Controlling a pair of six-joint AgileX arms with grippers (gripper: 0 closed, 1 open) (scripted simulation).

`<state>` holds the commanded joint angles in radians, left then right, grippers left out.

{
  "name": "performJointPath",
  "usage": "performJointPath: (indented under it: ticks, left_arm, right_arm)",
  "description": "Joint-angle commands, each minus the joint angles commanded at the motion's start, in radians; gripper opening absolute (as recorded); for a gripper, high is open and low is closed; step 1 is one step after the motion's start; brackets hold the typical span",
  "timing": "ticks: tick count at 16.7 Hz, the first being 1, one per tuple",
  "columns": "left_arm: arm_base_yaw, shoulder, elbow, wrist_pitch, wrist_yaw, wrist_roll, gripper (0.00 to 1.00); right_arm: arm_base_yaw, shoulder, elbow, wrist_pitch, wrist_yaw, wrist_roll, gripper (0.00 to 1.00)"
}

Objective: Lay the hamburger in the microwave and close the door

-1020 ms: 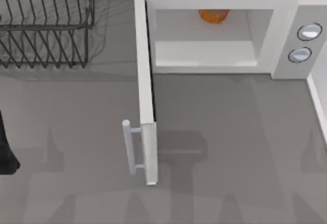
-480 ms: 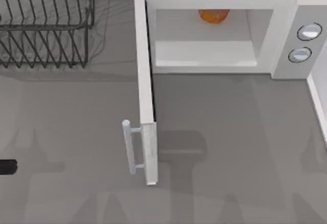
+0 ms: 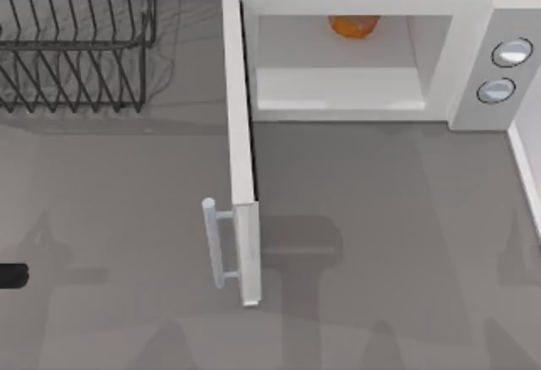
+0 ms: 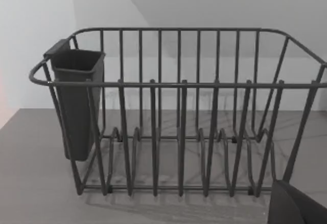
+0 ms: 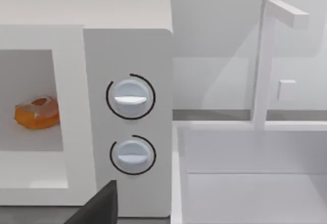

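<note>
Top view, microwave: the large white-grey boxy microwave (image 3: 363, 49) stands at the far side of the grey table (image 3: 380, 243), right of centre, its pale cavity open to the front.
Top view, hamburger: the small round orange-brown hamburger (image 3: 353, 25) lies inside the cavity, near its back wall.
Top view, door: the flat white door (image 3: 242, 159) stands swung wide open, edge-on, with its light cylindrical bar handle (image 3: 213, 243) on the left face.
Top view, rack: a dark wire dish rack (image 3: 76, 36) sits at the far left.
Top view, left arm: a dark part (image 3: 12, 276) shows at the left edge; its jaws cannot be told.
Left wrist view: the rack (image 4: 179, 116) with a dark cup holder (image 4: 76, 101) on one end; a dark gripper part (image 4: 296, 206) at the corner.
Right wrist view: the microwave's grey panel with two round silver-blue knobs (image 5: 131, 97), the hamburger (image 5: 37, 112) within the cavity, a white sink (image 5: 250, 173) beside; a dark gripper part (image 5: 99, 207), jaws cannot be told.
</note>
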<state>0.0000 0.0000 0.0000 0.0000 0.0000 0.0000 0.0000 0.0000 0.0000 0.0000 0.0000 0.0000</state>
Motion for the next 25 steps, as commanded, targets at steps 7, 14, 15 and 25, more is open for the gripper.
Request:
performJointPath:
  ticks: [7, 14, 15, 25]
  left_arm:
    - [-0.076, 0.024, 0.006, 0.020, -0.076, 0.001, 0.00]
    - [-0.287, 0.081, 0.018, 0.064, -0.286, 0.001, 0.00]
    - [-0.287, 0.082, 0.018, 0.064, -0.287, 0.001, 0.00]
    - [-0.504, 0.146, -0.036, 0.178, -0.504, 0.002, 0.00]
  right_arm:
    - [0.000, 0.000, 0.000, 0.000, 0.000, 0.000, 1.00]
    - [0.000, 0.000, 0.000, 0.000, 0.000, 0.000, 1.00]
    - [0.000, 0.000, 0.000, 0.000, 0.000, 0.000, 1.00]
    - [0.000, 0.000, 0.000, 0.000, 0.000, 0.000, 1.00]
